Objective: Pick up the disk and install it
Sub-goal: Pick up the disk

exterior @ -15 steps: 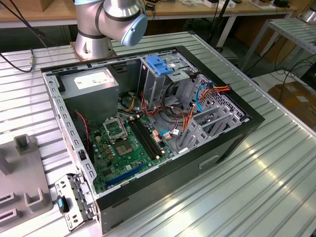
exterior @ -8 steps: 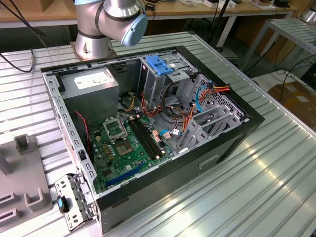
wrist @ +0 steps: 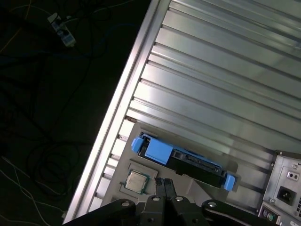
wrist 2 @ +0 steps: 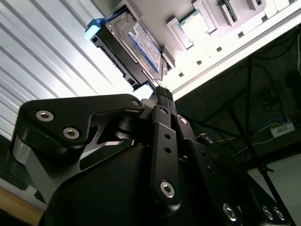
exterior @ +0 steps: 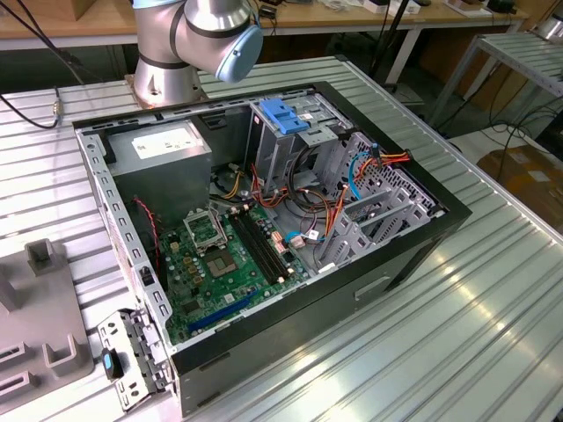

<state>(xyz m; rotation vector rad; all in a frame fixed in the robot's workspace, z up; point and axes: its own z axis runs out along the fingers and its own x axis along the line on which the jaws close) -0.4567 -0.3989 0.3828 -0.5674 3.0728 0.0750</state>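
Ribbed table (exterior: 493, 308), exterior view: computer case (exterior: 352, 299), arm base (exterior: 167, 79) at its eleven o'clock. Claw (wrist: 164, 181) closed, empty, near disk (wrist: 188, 159); unopened, it could knock disk askew.

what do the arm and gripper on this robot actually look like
The arm is silver-grey metal tubing with a pale blue cap on its joint. The gripper is matte black: slim linked bars and broad plates, fastened with silver screws.
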